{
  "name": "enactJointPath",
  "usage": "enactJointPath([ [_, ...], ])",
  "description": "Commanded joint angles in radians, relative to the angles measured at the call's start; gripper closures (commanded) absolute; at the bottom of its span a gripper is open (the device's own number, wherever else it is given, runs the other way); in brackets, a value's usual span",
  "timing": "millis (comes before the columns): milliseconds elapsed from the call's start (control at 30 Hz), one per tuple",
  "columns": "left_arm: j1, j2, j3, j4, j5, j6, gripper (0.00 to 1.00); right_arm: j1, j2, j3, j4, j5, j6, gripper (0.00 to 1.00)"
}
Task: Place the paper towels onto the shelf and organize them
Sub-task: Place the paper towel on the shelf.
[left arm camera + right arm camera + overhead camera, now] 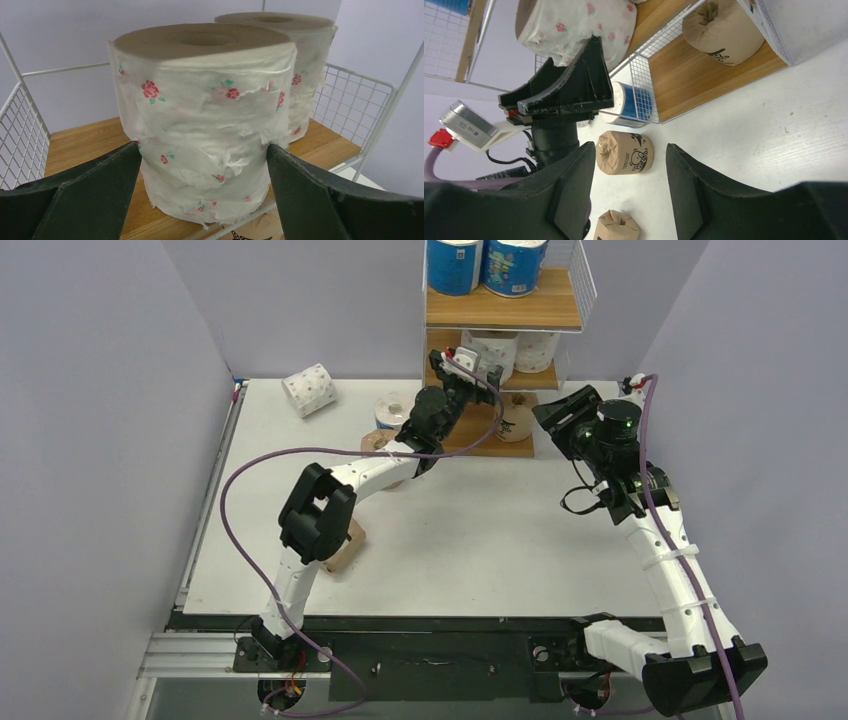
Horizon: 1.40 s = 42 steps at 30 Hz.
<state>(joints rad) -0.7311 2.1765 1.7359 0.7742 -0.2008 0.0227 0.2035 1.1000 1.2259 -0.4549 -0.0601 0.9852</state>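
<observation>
The shelf [503, 310] stands at the table's far edge. Two blue paper towels [455, 265] sit on its top board, and a brown one [515, 420] sits on the bottom board. My left gripper [465, 365] reaches into the middle tier. There its open fingers [100, 185] flank a white rose-print roll [205, 115] standing upright at the board's front edge, tips at its sides. A second white roll [305, 75] stands to the right of it. My right gripper [560, 412] hovers open and empty right of the shelf.
On the table lie a white dotted roll [308, 390], an upright blue roll [393, 410], a brown roll [625, 152] near the shelf and another [343, 545] under my left elbow. Wire mesh sides [20, 135] close the tier left and right.
</observation>
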Motion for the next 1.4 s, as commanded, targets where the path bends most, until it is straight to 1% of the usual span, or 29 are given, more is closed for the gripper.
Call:
enactJointPath([
  [0,0.014,0.032,0.077,-0.018,-0.018,0.022,0.07,-0.001,-0.051,-0.037,0.038,0.035,-0.037,0.50],
  [300,0.030,0.075,0.151,-0.052,-0.028,0.015,0.07,-0.001,-0.144,-0.119,-0.001,0.071,-0.073,0.51],
  [633,0.051,0.127,0.237,-0.075,-0.014,-0.016,0.07,0.001,-0.306,-0.277,-0.022,0.132,-0.078,0.52],
  [733,0.051,0.143,0.265,-0.082,-0.007,-0.049,0.06,0.001,-0.307,-0.285,-0.034,0.129,-0.084,0.52],
  [1367,0.059,0.204,0.326,-0.117,0.018,-0.091,0.06,0.004,-0.327,-0.289,-0.062,0.150,-0.113,0.52],
])
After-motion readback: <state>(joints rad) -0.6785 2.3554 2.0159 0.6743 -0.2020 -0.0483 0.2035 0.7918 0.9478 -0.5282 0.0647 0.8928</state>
